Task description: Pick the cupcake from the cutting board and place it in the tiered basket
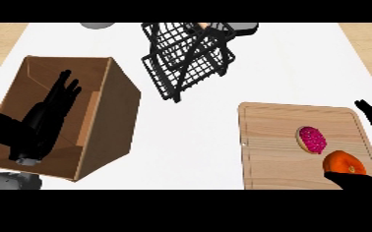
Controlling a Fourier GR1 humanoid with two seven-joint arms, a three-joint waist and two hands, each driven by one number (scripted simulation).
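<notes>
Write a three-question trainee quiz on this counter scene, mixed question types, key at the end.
1. True or false: the cupcake with pink topping lies on the cutting board.
2. Which thing stands nearest the counter's far edge? A. cardboard box B. tiered basket C. orange fruit
3. Fill in: the left hand shows over the open ______, fingers straight.

Key
1. True. It sits beside the orange fruit, not yet picked up.
2. B. The black wire basket is at the top middle of the head view.
3. Cardboard box. The right hand barely shows at the right edge; its fingers cannot be judged.
</notes>
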